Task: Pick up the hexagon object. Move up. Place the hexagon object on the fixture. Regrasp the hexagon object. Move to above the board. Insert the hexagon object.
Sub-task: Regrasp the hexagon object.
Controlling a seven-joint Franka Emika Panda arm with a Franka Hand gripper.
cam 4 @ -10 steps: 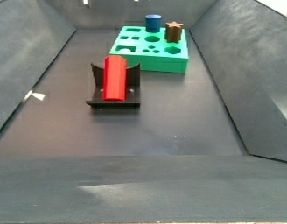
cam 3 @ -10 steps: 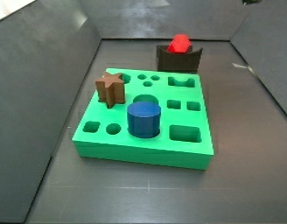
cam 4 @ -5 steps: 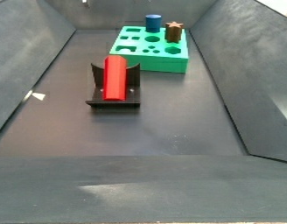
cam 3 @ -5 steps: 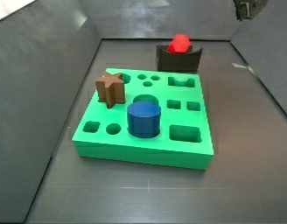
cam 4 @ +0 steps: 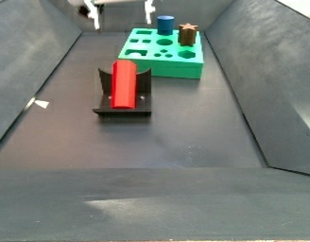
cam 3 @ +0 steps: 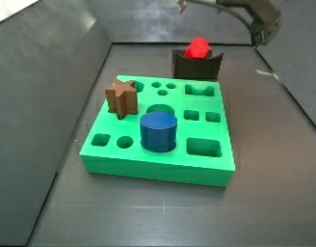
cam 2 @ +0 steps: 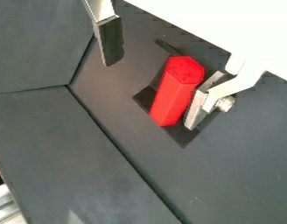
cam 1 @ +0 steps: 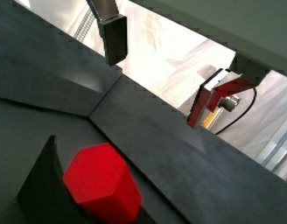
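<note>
1. Hexagon object (cam 2: 174, 88): red prism lying in the notch of the fixture (cam 4: 121, 106), free of the fingers; in a side view only its end (cam 3: 197, 46) shows above the fixture's dark block (cam 3: 197, 66)
2. Fixture: stands on the dark floor (cam 4: 158, 151) just off one edge of the board (cam 3: 161, 135), well away from the enclosure's end wall
3. Board: green slab carrying a blue cylinder (cam 3: 157, 130) and a brown star-shaped block (cam 3: 119, 96), both upright in holes; the other cut-outs are empty
4. Gripper (cam 2: 157, 54): above the fixture and well clear of it, fingers spread wide and holding nothing; one silver finger (cam 2: 108, 37) on either side of the prism in a wrist view
5. Arm pose: wrist high near the top of both side views (cam 3: 257, 17), pointing downward toward the fixture
6. Risk, judged: regrasp is the pending step; an off-centre descent could let a pad strike the prism's top face or the notch wall, rolling or skewing it
7. Risk, judged: a tilted pinch would carry misalignment to the board, jamming at the hexagonal hole
</note>
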